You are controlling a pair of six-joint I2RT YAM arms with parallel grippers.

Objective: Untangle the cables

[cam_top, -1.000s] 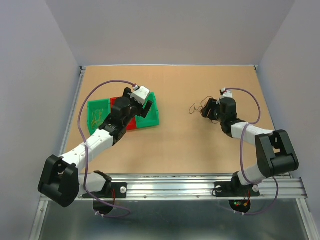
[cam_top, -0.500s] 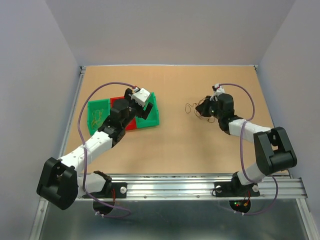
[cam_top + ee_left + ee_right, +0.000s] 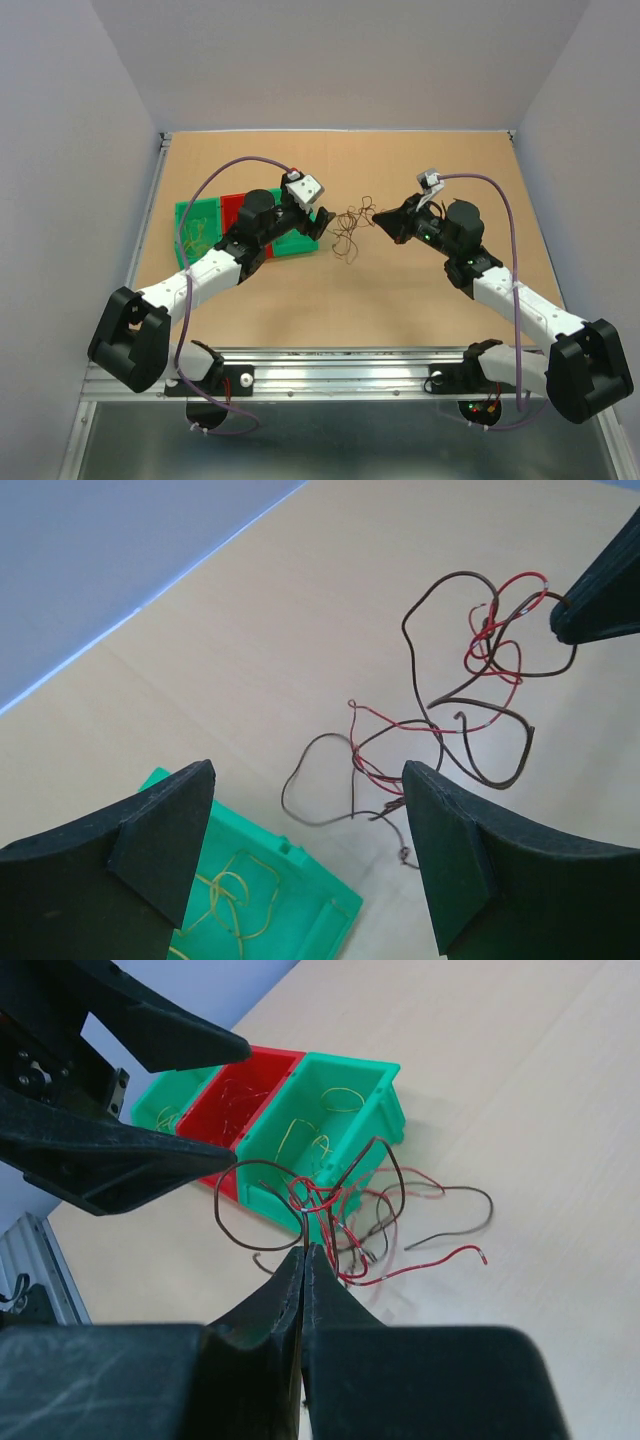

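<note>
cables (image 3: 350, 228) pinched in closed right gripper (image 3: 305, 1255); left gripper (image 3: 305, 780) wide open, empty, just beside; step: separating tangle; next: left must close on one loose strand

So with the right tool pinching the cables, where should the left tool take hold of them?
Probably the dark loop hanging lowest from the cables, farthest from the pinch of the right tool. The left tool is open and faces it, so come straight in from the green bin side, jaws straddling that single strand, clear of the red-and-dark knot.
</note>
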